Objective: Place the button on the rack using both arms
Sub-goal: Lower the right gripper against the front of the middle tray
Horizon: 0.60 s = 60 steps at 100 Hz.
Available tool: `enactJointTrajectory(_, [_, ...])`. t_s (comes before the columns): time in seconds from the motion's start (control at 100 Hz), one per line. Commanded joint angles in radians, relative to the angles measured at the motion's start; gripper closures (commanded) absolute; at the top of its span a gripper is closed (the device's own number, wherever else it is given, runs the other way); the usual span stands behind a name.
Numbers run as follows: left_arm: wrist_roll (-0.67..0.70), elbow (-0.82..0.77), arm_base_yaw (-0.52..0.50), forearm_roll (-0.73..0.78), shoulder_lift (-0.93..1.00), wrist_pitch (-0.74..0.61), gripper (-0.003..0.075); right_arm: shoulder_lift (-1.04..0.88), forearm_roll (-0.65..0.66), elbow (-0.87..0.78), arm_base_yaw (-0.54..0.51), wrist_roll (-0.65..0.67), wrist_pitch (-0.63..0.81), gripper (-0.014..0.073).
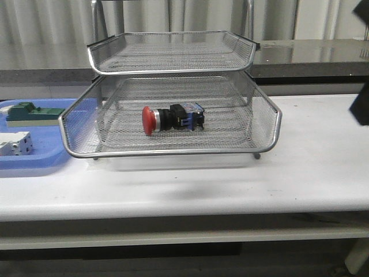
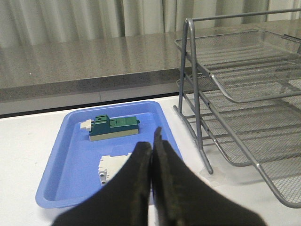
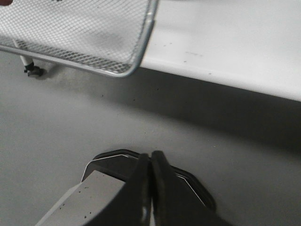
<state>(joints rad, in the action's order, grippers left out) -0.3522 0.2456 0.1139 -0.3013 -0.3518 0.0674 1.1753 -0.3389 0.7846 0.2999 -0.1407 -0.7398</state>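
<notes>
Red mushroom head to the left and black-and-blue body to the right, the button (image 1: 172, 119) lies on its side on the mesh of the rack's (image 1: 271, 109) bottom tier, near the centre, with no gripper touching it. It looks small, rigid and fairly light; the domed head and silver collar would probably slip, and the round shape may roll on the wire, so the squarer body seems the better place to take hold. The tier above hangs close over it, leaving only a low approach from the front. Left of the rack sits a blue tray (image 2: 75, 160) on the white worktop (image 1: 311, 167), holding a green block (image 2: 113, 127) and a white block (image 2: 110, 168). The left gripper (image 2: 152, 141) hovers over that tray, fingers pressed together and empty. The right gripper (image 3: 150, 162), likewise closed on nothing, hangs past the rack's corner, off the worktop edge.
</notes>
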Motion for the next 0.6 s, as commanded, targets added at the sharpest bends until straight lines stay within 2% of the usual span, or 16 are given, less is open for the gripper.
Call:
enactJointTrajectory(0.0, [0.009,0.027,-0.005,-0.01,-0.004,-0.082,0.0716,0.056,-0.028,0.034,0.076,-0.016,0.102,0.066])
enactJointTrajectory(0.26, [0.009,0.027,-0.005,-0.01,-0.004,-0.082,0.0716,0.254,-0.028,0.048,0.268,-0.016,0.253,0.066])
enactJointTrajectory(0.59, [0.009,0.027,-0.005,-0.01,-0.004,-0.082,0.0716,0.435,-0.011,0.178,0.369,-0.016,0.284,0.066])
